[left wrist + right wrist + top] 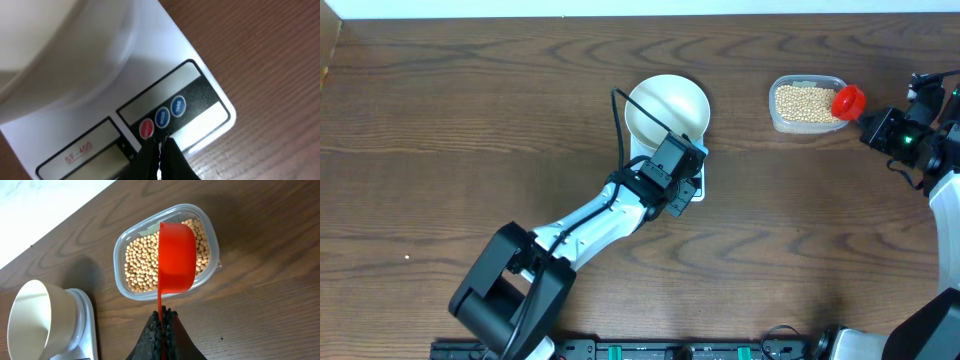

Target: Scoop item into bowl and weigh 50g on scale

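Now, right gripper (pixel 162 325) clamped on red scoop (pixel 176 257) over beans (pixel 137 262), left gripper (pixel 161 150) closed, tips beside scale (pixel 175 55) buttons (pixel 162 117)

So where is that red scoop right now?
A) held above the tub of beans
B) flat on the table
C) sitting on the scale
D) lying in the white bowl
A: the right gripper is shut on the handle of the red scoop, and its cup hangs over the beans in the clear tub.
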